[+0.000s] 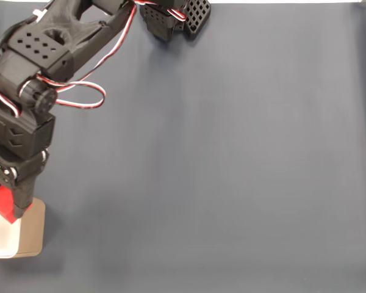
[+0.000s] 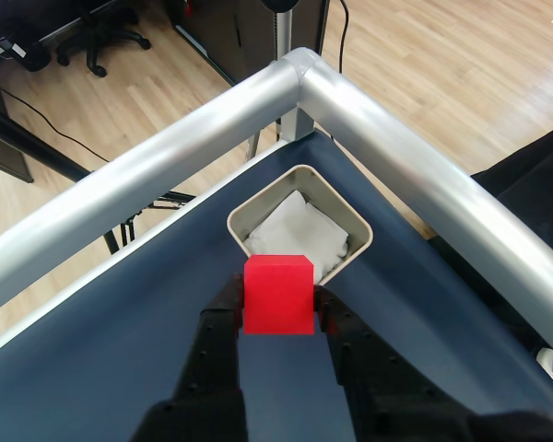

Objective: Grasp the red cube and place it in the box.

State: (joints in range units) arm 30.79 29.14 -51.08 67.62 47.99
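Note:
The red cube is clamped between my black fingers, held just short of the box's near edge in the other view. In the fixed view the red cube hangs at the far left, over the box's upper part. The box is beige with rounded corners and a white inside; its corner shows at the lower left of the fixed view. My gripper is shut on the cube, and the gripper points down at the arm's end.
The dark blue mat covers the table. Silver metal rails frame the table corner right behind the box. The arm's base stands at the top edge of the fixed view. Wooden floor lies beyond the rails.

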